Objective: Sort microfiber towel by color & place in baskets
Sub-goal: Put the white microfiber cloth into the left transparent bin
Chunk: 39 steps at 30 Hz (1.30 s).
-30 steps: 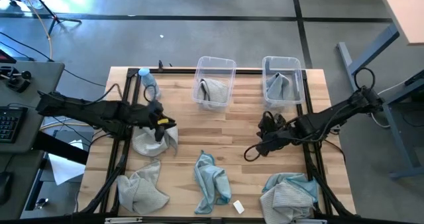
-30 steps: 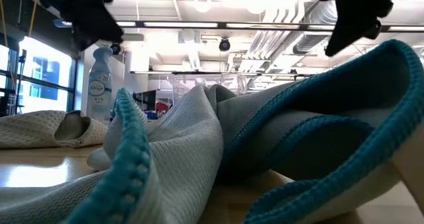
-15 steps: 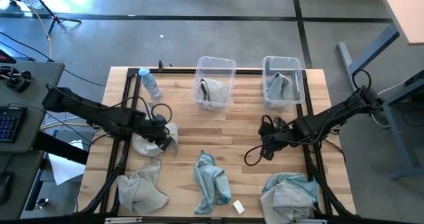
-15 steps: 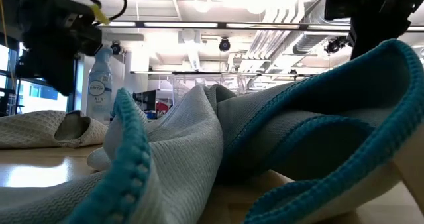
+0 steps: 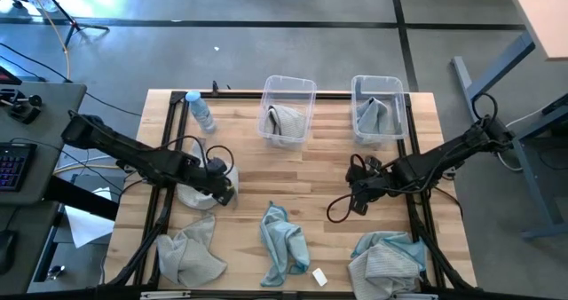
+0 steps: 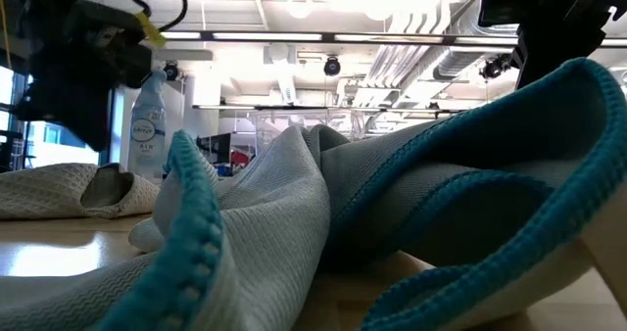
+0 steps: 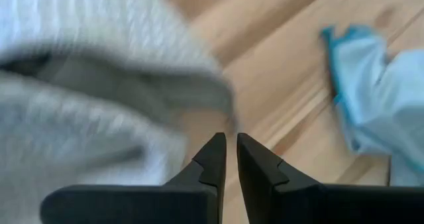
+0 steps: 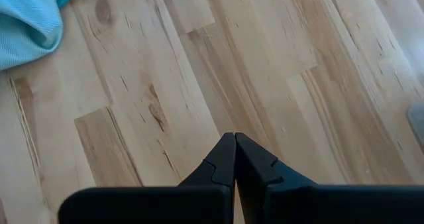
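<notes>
My left gripper [image 5: 224,191] hangs low over the right edge of a pale grey towel [image 5: 195,192] lying flat on the table's left half. In the left wrist view its fingers [image 7: 230,148] stand a narrow slit apart with nothing between them, beside that grey towel [image 7: 93,91]. My right gripper [image 5: 355,200] is shut [image 8: 234,144] over bare wood. A crumpled grey towel [image 5: 189,256], a teal towel [image 5: 284,242] and a teal-and-grey heap [image 5: 386,260] lie along the near edge. Two clear baskets [image 5: 310,87] [image 5: 401,87] at the far edge each hold a cloth.
A plastic bottle [image 5: 202,112] stands at the far left, and a small white block [image 5: 319,278] lies by the near edge. Bare wood lies between the baskets and the near towels. The teal towel [image 6: 392,223] fills the low view.
My left gripper has moved toward the near edge and come down, from above the grey towel's far part to low over its right edge. The grey towel has stayed on the table.
</notes>
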Available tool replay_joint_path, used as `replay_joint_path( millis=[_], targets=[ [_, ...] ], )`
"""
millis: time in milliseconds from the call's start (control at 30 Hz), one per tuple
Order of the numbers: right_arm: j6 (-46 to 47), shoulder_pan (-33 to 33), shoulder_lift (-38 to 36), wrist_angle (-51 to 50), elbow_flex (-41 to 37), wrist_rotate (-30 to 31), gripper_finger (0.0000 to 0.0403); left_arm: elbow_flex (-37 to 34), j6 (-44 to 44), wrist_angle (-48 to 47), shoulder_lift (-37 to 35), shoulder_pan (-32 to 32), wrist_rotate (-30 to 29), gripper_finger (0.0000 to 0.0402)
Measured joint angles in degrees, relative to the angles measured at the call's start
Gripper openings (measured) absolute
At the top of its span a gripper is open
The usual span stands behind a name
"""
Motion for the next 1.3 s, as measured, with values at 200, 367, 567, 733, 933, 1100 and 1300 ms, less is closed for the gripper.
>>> replay_joint_path(
  millis=[200, 367, 567, 733, 933, 1100, 1300],
  targets=[
    [1.8, 0.0, 0.0, 0.0, 0.0, 0.0, 0.0000, 0.0, 7.5, 11.8, 0.4, 2.4, -6.4, 0.0040],
    [2.5, 0.0, 0.0, 0.1, 0.0, 0.0, 0.0000, 0.0, 13.0, 15.7, 0.4, 4.9, -7.3, 0.0087],
    [4.1, 0.0, 0.0, 0.2, 0.0, 1.0, 0.0000, 0.0, 22.1, 12.1, 0.3, 7.5, -8.3, 0.0112],
    [4.0, 0.0, 0.0, 1.2, 0.0, 1.0, 0.0000, 1.7, 18.1, -1.8, 0.3, 9.1, -8.1, 0.0104],
    [4.0, -0.1, 0.0, 2.7, 0.0, 2.3, 0.0000, 8.0, 10.5, -23.5, 0.2, 9.3, -8.1, 0.0093],
    [4.1, -0.1, 0.0, 4.1, 0.0, 4.1, 0.0000, 10.0, 8.4, -26.2, 0.2, 7.1, -4.0, 0.0090],
    [4.6, -0.1, 0.0, 4.5, 0.0, 4.1, 0.0000, 8.8, 7.7, -25.9, 0.7, 2.0, 0.4, 0.0090]
  ],
)
